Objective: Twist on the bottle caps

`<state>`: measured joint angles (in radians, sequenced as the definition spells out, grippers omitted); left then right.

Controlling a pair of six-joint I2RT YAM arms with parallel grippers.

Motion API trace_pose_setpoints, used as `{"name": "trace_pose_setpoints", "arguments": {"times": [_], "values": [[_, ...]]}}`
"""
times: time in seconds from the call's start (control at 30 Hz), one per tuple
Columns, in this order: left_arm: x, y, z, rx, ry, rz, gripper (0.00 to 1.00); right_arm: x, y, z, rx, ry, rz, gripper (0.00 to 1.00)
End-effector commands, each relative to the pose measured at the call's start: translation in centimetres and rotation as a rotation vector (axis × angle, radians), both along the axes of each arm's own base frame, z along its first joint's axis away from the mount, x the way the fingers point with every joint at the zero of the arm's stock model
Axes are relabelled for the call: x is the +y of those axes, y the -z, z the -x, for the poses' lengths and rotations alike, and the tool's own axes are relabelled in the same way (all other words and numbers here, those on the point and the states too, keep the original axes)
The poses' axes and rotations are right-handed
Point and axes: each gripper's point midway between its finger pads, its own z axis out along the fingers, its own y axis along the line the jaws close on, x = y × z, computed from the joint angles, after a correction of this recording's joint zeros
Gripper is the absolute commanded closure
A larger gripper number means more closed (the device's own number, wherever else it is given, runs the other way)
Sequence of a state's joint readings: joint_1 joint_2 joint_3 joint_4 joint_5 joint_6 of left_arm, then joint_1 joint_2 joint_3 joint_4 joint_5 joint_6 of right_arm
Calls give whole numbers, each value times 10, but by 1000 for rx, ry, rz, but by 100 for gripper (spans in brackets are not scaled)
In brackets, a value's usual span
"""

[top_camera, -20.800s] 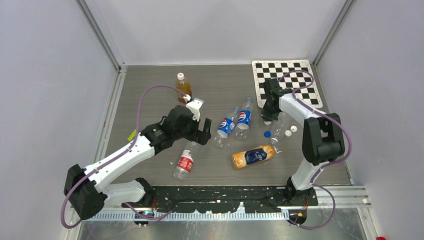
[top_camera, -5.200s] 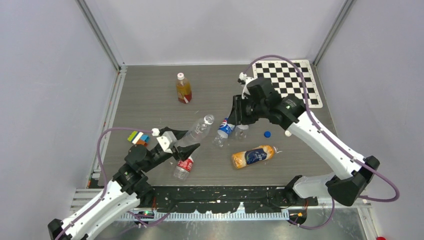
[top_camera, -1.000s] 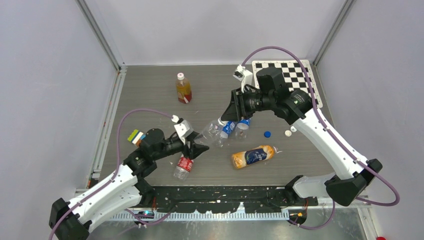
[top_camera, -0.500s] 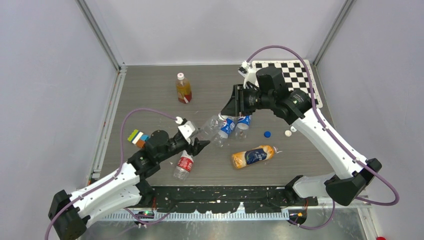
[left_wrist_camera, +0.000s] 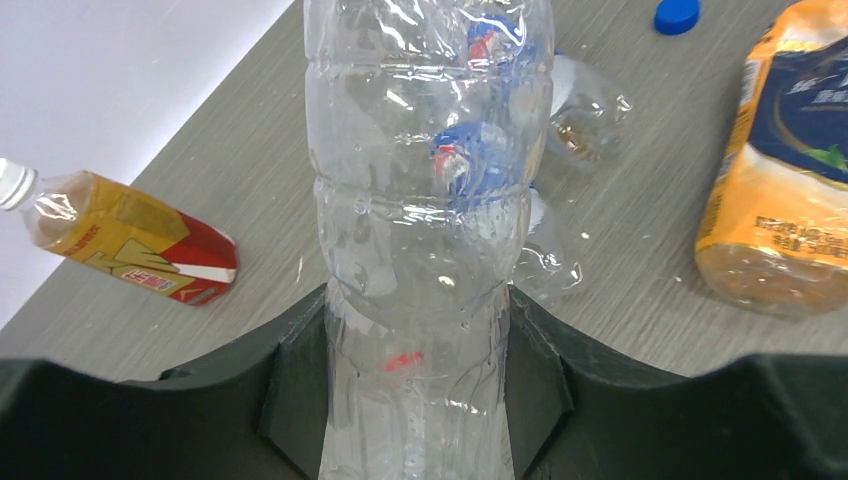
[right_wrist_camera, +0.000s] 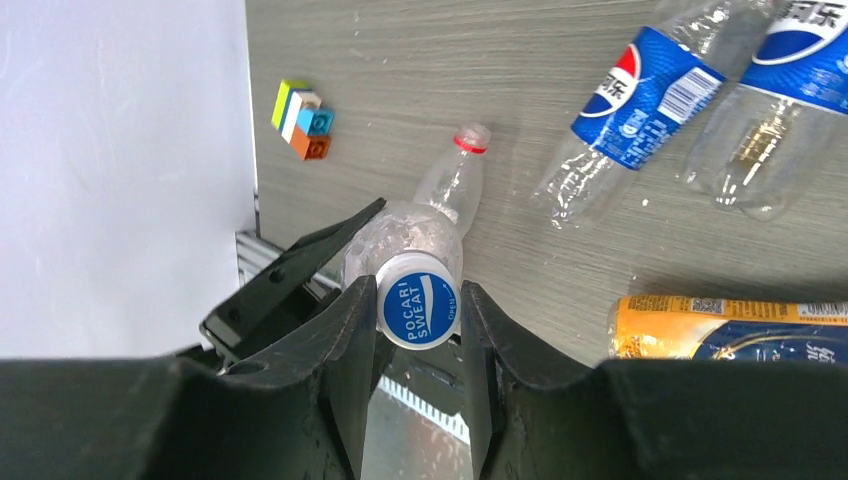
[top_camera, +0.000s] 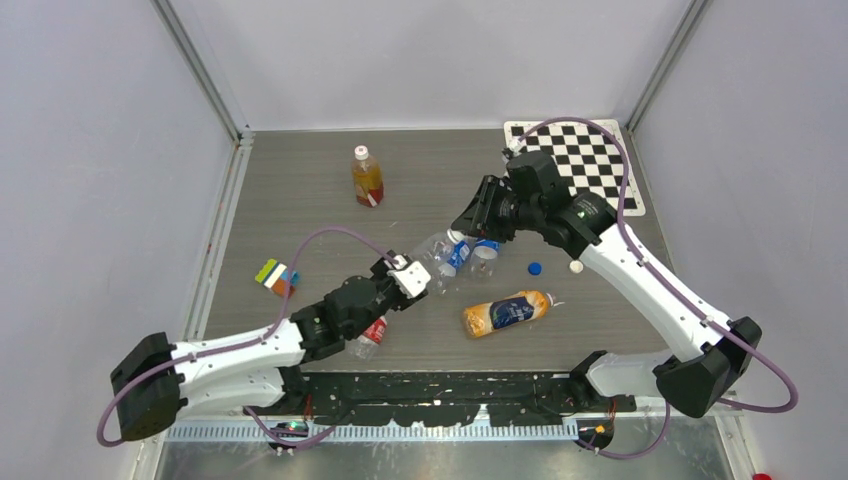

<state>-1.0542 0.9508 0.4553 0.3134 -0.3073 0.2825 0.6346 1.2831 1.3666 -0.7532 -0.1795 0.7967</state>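
A clear unlabelled bottle is held off the table, pointing up and to the right. My left gripper is shut on its lower body; the black fingers press both sides. My right gripper is shut on a white cap with a blue printed top, right at this bottle's mouth. I cannot tell if the threads have caught. A loose blue cap and a loose white cap lie on the table to the right.
Two blue-label bottles lie under the right gripper. An orange-label bottle lies to the front right. A red-label bottle lies under my left arm. An amber drink bottle stands at the back. Coloured blocks are left, a checkerboard back right.
My left arm has reached to the right, carrying the clear bottle with it. The right gripper has shifted a little right and down and turned at the wrist, keeping the cap at the bottle's mouth.
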Motion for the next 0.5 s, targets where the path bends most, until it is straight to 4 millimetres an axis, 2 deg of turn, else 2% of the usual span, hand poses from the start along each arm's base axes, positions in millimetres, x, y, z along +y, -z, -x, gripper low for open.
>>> {"name": "trace_pose_setpoints", "arguments": {"times": [0.0, 0.23, 0.27, 0.47], "values": [[-34, -117, 9, -296, 69, 322, 100, 18, 14, 6, 96, 99, -69, 99], [-48, -115, 17, -434, 59, 257, 100, 16, 22, 5, 196, 286, -134, 99], [-49, -115, 18, -453, 52, 248, 100, 15, 28, 6, 228, 319, -145, 99], [-53, -105, 23, -490, 28, 209, 100, 19, 17, 5, 242, 365, -206, 99]]}}
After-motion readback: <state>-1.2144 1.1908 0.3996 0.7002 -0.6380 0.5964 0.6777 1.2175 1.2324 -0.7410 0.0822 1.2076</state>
